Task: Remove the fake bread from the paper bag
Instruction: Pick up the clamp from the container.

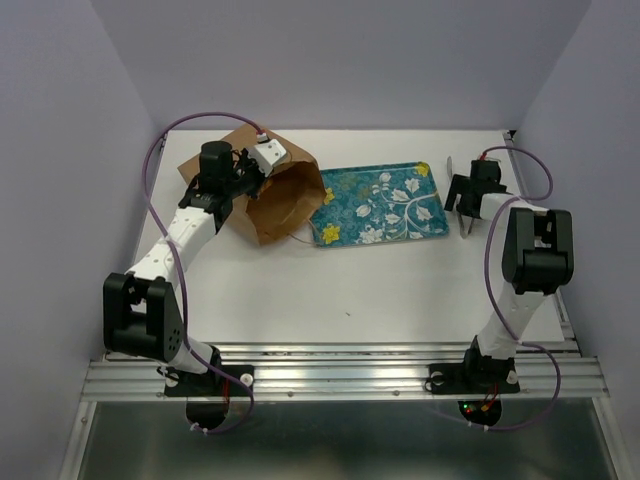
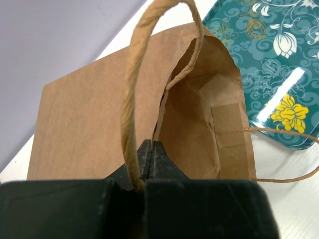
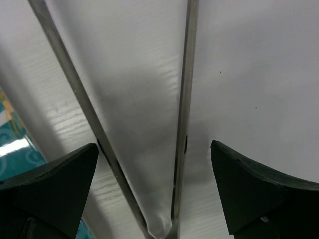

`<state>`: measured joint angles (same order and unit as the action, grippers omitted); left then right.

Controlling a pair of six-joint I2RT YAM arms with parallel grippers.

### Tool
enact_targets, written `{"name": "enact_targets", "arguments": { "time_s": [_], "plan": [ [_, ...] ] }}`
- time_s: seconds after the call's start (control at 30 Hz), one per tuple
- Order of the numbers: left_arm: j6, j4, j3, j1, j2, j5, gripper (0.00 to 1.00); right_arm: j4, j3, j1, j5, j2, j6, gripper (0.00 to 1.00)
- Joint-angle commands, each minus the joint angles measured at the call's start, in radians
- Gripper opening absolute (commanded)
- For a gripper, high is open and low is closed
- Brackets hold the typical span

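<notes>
Just left of the tray [image 1: 385,205], the light, floppy paper bag [image 1: 270,195] lies on its side; its rim is best to hold. The left claw [image 2: 152,150] pinches that rim, shut tight. The fake bread is hidden, likely inside. Right of the tray, the right claw [image 3: 153,149] hangs wide open above tongs [image 3: 184,99].

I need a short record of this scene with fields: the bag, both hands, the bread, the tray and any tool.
paper bag: lying on its side on the table, mouth open toward the tray
left hand: shut on the bag's rim, beside one string handle
right hand: open, above the tongs
tongs: metal, lying on the table, right of the tray
fake bread: not visible in any view
tray: teal floral, between the bag and the tongs
</notes>
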<state>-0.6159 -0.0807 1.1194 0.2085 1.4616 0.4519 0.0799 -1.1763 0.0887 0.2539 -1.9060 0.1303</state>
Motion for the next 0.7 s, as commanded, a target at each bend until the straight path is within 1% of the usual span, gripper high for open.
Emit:
{"name": "enact_targets", "arguments": {
  "time_s": [0.0, 0.23, 0.27, 0.33, 0.37, 0.43, 0.47, 0.5, 0.57, 0.63, 0.67],
  "plan": [
    [0.012, -0.019, 0.028, 0.003, 0.002, 0.002, 0.00, 0.035, -0.055, 0.026, -0.007, -0.034, -0.029, 1.00],
    [0.010, -0.017, 0.031, 0.003, 0.002, 0.001, 0.00, 0.050, -0.124, 0.036, -0.119, -0.122, -0.035, 1.00],
    [0.008, -0.017, 0.031, 0.005, 0.002, 0.004, 0.00, 0.054, -0.131, 0.036, -0.133, -0.133, -0.035, 0.98],
    [0.007, -0.017, 0.033, 0.005, 0.002, 0.004, 0.00, 0.063, -0.140, 0.036, -0.136, -0.146, -0.024, 0.79],
    [0.007, -0.017, 0.031, 0.005, 0.002, 0.001, 0.00, 0.064, -0.137, 0.036, -0.133, -0.143, -0.023, 0.65],
    [0.007, -0.013, 0.034, 0.005, 0.000, -0.002, 0.00, 0.064, -0.131, 0.036, -0.124, -0.111, -0.015, 0.53],
    [0.007, -0.013, 0.036, 0.005, -0.001, -0.001, 0.00, 0.064, -0.126, 0.036, -0.110, -0.094, -0.015, 0.49],
    [0.007, -0.013, 0.034, 0.005, -0.004, 0.001, 0.00, 0.063, -0.117, 0.036, -0.101, -0.075, -0.015, 0.40],
    [0.008, -0.013, 0.034, 0.005, -0.010, 0.004, 0.00, 0.063, -0.111, 0.036, -0.090, -0.012, -0.017, 0.35],
    [0.008, -0.014, 0.033, 0.005, -0.015, 0.010, 0.00, 0.063, -0.092, 0.036, -0.105, 0.042, -0.023, 0.33],
    [0.010, -0.016, 0.033, 0.005, -0.020, 0.011, 0.00, 0.063, -0.085, 0.036, -0.129, 0.103, -0.024, 0.33]
  ]
}}
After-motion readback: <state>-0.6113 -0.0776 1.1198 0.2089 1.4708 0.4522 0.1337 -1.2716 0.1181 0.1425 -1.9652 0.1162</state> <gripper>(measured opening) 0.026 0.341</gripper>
